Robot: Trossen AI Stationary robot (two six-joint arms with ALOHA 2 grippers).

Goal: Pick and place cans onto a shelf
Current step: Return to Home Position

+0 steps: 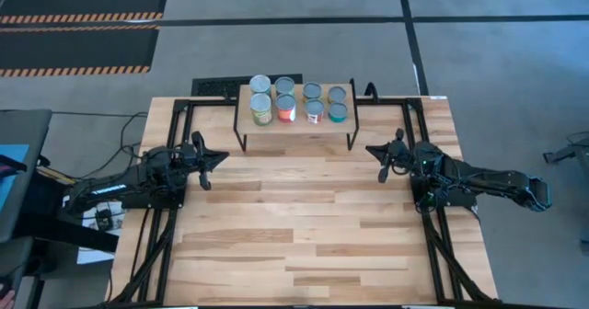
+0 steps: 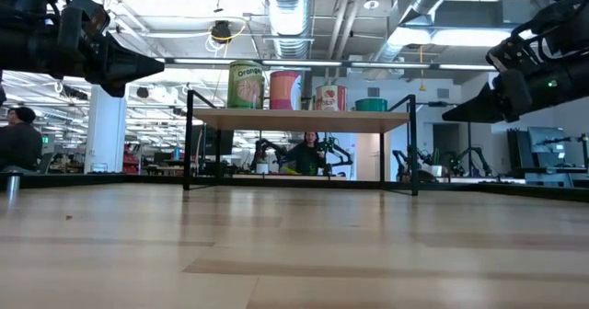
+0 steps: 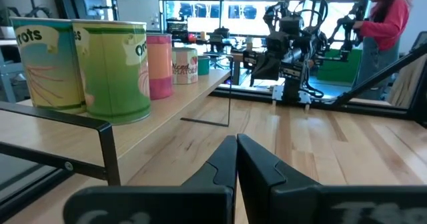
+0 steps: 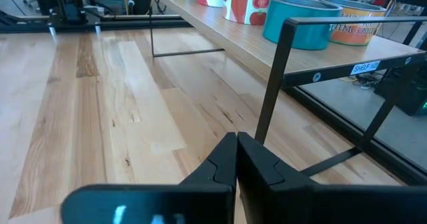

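All eight cans [image 1: 284,86] stand upright on the shelf [image 1: 294,128], which sits at the far edge of the desk [image 1: 304,226], between the two arms. From above they form two rows of four. Front row, from the left arm's side to the right arm's side: yellow-green can [image 1: 261,109], red-orange can [image 1: 286,109], white-and-red can [image 1: 315,113], teal can [image 1: 338,113]. One silvery-topped can stands just behind each. The four cans on the left arm's side look slightly larger across the top than the other four. In the low view the teal can is clearly the shortest of the front row. Neighbouring cans sit close together; I cannot tell whether they touch. The left tool [image 1: 221,156] hangs over the desk near the shelf's left front leg, tips pointing toward the desk's middle. The left wrist view shows its fingers [image 3: 220,167] pressed together with nothing held. The right tool [image 1: 371,150] mirrors it near the shelf's right front leg, tips pointing inward. Its fingers [image 4: 220,167] are likewise together and carry nothing. The low view shows both tools raised well above the desk surface, at about the height of the shelf board. A person in a red top [image 3: 383,24] stands in the room beyond the desk.
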